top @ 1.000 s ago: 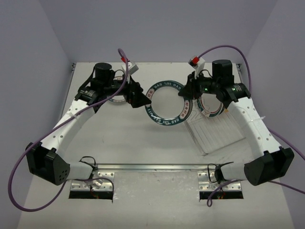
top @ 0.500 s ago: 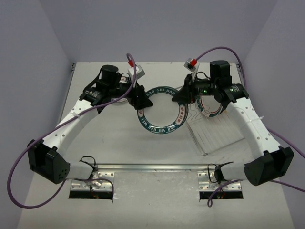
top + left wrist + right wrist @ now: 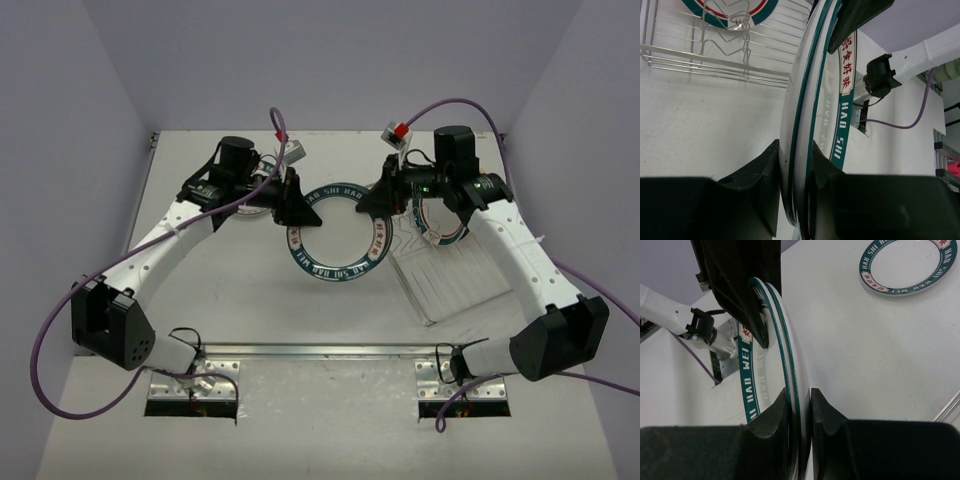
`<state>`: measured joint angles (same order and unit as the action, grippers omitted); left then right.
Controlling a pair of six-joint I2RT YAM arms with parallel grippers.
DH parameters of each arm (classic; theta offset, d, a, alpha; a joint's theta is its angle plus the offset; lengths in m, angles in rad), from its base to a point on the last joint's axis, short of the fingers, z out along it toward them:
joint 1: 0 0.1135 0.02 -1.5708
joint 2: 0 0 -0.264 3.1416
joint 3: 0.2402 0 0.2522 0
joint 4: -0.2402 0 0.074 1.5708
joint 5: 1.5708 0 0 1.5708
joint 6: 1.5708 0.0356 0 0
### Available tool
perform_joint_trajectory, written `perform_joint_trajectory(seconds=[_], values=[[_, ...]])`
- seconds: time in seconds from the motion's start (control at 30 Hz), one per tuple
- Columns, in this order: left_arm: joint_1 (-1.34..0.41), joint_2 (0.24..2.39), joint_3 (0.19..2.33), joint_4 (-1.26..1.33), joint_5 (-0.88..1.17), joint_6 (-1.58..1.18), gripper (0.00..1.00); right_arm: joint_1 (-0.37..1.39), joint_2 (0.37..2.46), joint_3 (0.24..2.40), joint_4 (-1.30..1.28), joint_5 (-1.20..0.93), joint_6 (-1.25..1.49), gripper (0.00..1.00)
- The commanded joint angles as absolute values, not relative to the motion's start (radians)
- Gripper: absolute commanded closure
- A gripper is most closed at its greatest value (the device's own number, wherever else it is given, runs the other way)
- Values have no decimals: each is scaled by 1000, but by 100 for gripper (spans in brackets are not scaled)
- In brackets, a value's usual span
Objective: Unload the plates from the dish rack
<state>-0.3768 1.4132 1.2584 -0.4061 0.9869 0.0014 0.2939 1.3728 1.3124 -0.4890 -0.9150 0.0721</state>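
A white plate [image 3: 330,268] with a dark green lettered rim hangs upright above the table's middle, held from both sides. My left gripper [image 3: 298,205] is shut on its left rim; in the left wrist view its fingers [image 3: 762,175] press both faces of the plate [image 3: 807,100]. My right gripper [image 3: 378,205] clasps the opposite rim [image 3: 782,340], fingers [image 3: 772,412] tight around it. The wire dish rack [image 3: 450,280] lies at the right with another plate [image 3: 440,225] standing in it. A further plate [image 3: 905,267] lies flat on the table at the far left.
A metal rail [image 3: 320,350] runs along the near edge between the arm bases. Purple cables [image 3: 460,102] loop over both arms. Grey walls close in the table on three sides. The rack's raised wire side [image 3: 715,62] stands to the right of the held plate.
My left gripper has closed onto the plate's left rim. The plate, carried by the right gripper, shifted slightly left and toward the front before that.
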Motion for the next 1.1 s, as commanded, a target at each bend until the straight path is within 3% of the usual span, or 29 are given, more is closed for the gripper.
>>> perform_joint_trajectory(seconds=[0.0,0.07,0.13,0.17,0.3,0.57,0.97,1.07], values=[[-312,1402,1233,-301,995,-66,100,305,1365,1339,-389,-982,151,72],[-249,1401,1217,-244,1009,-148,100,304,1363,1338,-399,-930,152,47],[-168,1407,1215,-221,1013,-187,100,304,1359,1337,-405,-874,155,32],[-103,1415,1221,-210,999,-219,100,304,1356,1336,-408,-831,158,16],[23,1458,1251,-212,918,-255,100,295,1335,1346,-411,-698,169,4],[187,1698,1445,-313,624,-270,100,197,1287,1325,-416,-468,178,1],[259,2023,1616,-317,666,-287,100,94,1212,1269,-460,-422,125,1],[261,2071,1644,-325,681,-284,89,93,1210,1268,-470,-419,119,1]])
